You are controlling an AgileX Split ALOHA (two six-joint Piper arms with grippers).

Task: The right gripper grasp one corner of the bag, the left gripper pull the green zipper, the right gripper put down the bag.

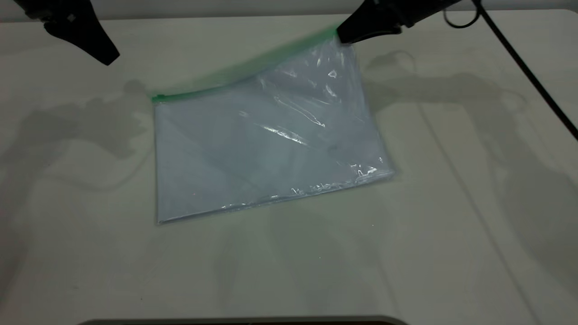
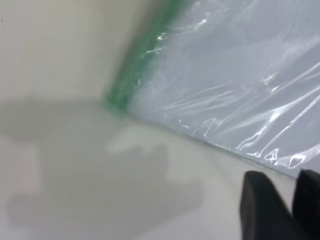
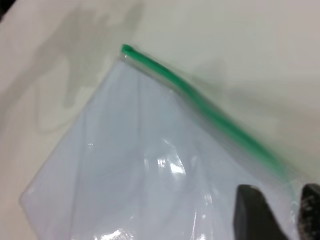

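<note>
The bag (image 1: pixel 262 153) is a clear pouch with pale sheets inside. Its near edge rests on the table and its far right corner is raised. My right gripper (image 1: pixel 343 36) is opening at that raised corner at the end of the green zipper (image 1: pixel 235 76). The slider tab (image 1: pixel 158 97) sits at the zipper's left end. My left gripper (image 1: pixel 110 58) hangs at the far left, apart from the bag, partly open and empty. The left wrist view shows the zipper's end (image 2: pixel 135 70), the bag (image 2: pixel 240 75) and the gripper (image 2: pixel 285 187). The right wrist view shows my right gripper (image 3: pixel 282 200) on the bag (image 3: pixel 130 160) beside the zipper (image 3: pixel 200 102).
The table (image 1: pixel 451 225) is a plain pale surface. A black braided cable (image 1: pixel 524 67) trails from the right arm across the far right. A dark rim (image 1: pixel 244 321) shows at the table's front edge.
</note>
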